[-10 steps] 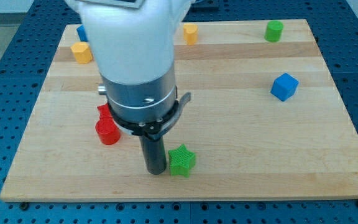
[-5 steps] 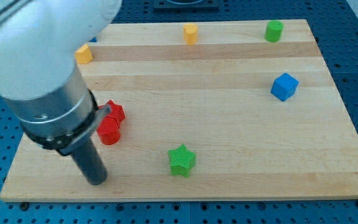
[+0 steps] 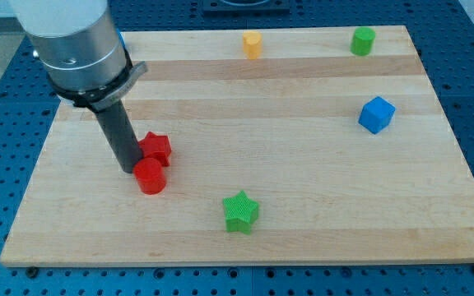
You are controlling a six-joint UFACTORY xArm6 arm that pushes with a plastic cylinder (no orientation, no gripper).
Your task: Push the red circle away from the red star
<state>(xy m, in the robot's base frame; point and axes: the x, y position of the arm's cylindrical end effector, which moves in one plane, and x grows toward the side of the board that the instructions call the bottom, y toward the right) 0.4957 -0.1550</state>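
Note:
The red circle (image 3: 150,177) lies on the wooden board (image 3: 303,148) at the lower left, touching the red star (image 3: 155,149) just above it. My tip (image 3: 128,169) stands right at the left edge of the red circle, below and left of the red star, and looks to be touching both. The dark rod rises from there up to the grey arm body at the view's top left.
A green star (image 3: 240,212) lies near the board's bottom edge. A blue cube (image 3: 376,114) sits at the right. A yellow block (image 3: 253,43) and a green cylinder (image 3: 363,40) stand along the top edge. The arm hides the board's top left corner.
My tip swept left from beside the green star, then up and right to the red circle's left edge. The red circle has shifted slightly right and down.

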